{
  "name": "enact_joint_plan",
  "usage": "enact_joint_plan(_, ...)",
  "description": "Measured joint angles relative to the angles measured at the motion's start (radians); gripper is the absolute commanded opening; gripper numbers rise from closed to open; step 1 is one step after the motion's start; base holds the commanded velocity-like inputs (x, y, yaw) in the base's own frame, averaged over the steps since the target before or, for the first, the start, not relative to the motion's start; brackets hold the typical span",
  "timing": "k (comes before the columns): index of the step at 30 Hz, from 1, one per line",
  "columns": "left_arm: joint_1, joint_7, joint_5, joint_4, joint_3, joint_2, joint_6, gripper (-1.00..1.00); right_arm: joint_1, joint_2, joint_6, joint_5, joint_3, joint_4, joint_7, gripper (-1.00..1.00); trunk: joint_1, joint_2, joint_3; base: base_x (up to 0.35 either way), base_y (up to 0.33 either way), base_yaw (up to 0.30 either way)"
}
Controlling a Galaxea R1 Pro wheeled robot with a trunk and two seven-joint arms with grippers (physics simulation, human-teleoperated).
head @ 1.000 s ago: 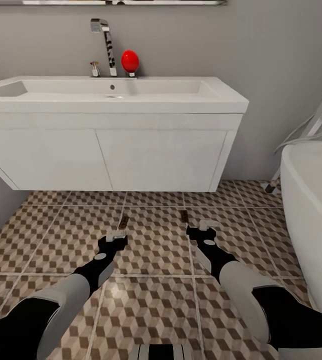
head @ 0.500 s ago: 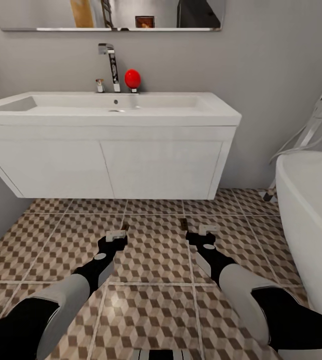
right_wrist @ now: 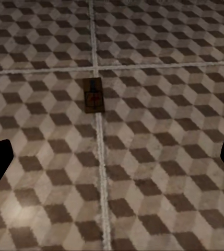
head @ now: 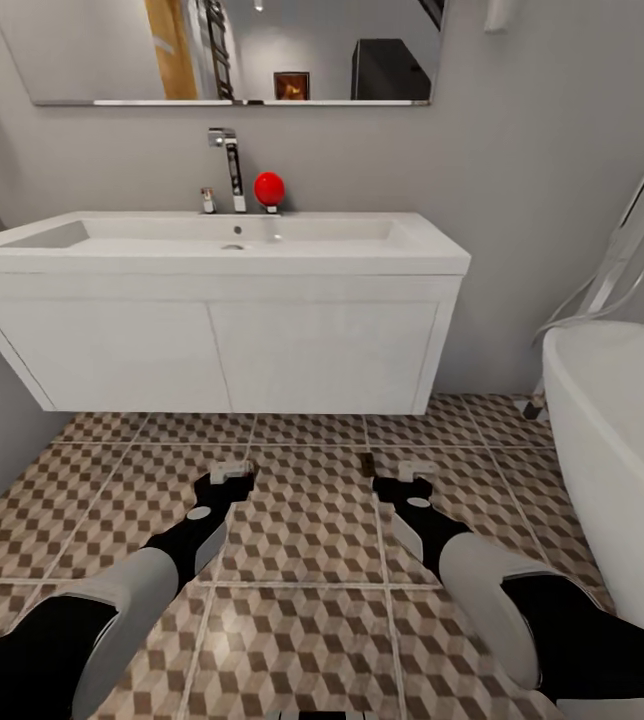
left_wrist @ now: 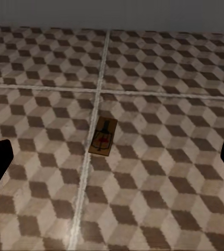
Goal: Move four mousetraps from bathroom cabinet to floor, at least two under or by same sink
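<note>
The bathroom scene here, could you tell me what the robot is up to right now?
Both arms reach low over the patterned floor in front of the wall-hung sink. The left gripper and right gripper are open and hold nothing. One mousetrap lies flat on the tiles ahead of the left gripper, across a grout line; a second mousetrap lies ahead of the right gripper. Both sit in front of the sink, not in a gripper.
</note>
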Motion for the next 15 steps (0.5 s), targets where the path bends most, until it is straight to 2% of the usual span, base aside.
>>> enact_joint_plan(9,0.000,0.000,0.011,0.010,0.001,0.009,0.001,1.00,0.000,-0.005,0.005,0.000,0.000,0.014,-0.004,1.00,-0.004,0.002,0.035,0.000,0.000,0.000)
enact_joint_plan(15,0.000,0.000,0.012,0.074,0.002,0.016,-0.006,1.00,0.000,-0.009,0.003,0.004,0.001,0.055,-0.004,1.00,-0.007,0.004,0.058,0.000,0.000,0.000)
